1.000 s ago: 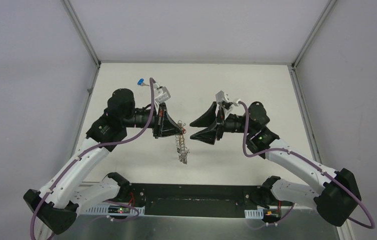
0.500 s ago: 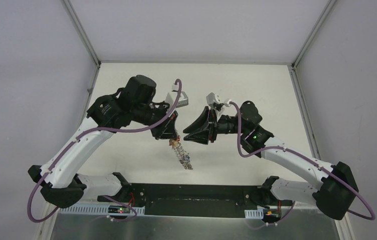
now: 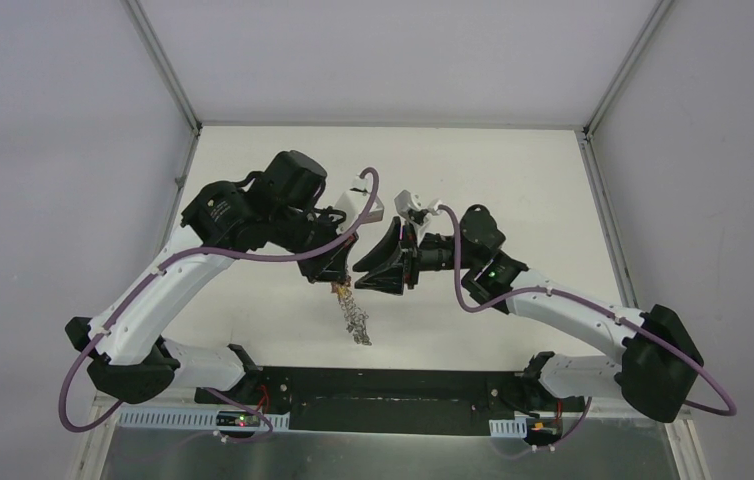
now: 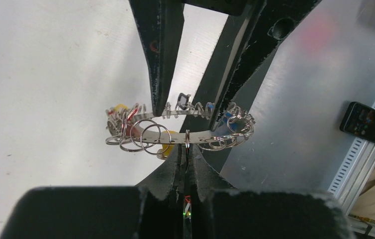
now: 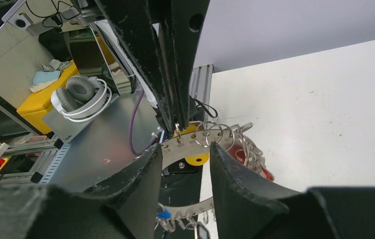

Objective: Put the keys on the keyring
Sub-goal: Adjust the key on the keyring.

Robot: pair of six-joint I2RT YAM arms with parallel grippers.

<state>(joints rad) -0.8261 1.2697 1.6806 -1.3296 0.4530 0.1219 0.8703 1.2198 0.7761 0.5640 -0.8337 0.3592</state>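
Observation:
The keyring (image 4: 175,137), a flat grey band fringed with small split rings, hangs in the air over the middle of the table (image 3: 473,160). My left gripper (image 4: 186,149) is shut on its near edge and shows in the top view as the left gripper (image 3: 338,272). Keys with yellow (image 5: 196,159), blue (image 5: 163,214) and red heads dangle from the keyring (image 5: 190,142), which hangs as the keyring (image 3: 353,318) below the jaws. My right gripper (image 5: 185,147) is open, its fingertips (image 4: 158,107) straddling the band's far side. No loose key shows apart from the ring.
The black base plate (image 3: 383,385) and both arm bases line the near edge. Grey walls and metal posts (image 3: 178,90) fence the table. A dark phone (image 4: 367,122) lies on the metal sheet beside a slotted rail. Headphones (image 5: 81,94) lie outside the cell.
My left arm tipped its gripper down, carrying the keyring slightly toward the near edge. The right gripper moved left onto it, jaws narrower. The blue key seen at the back left is now covered by the left arm.

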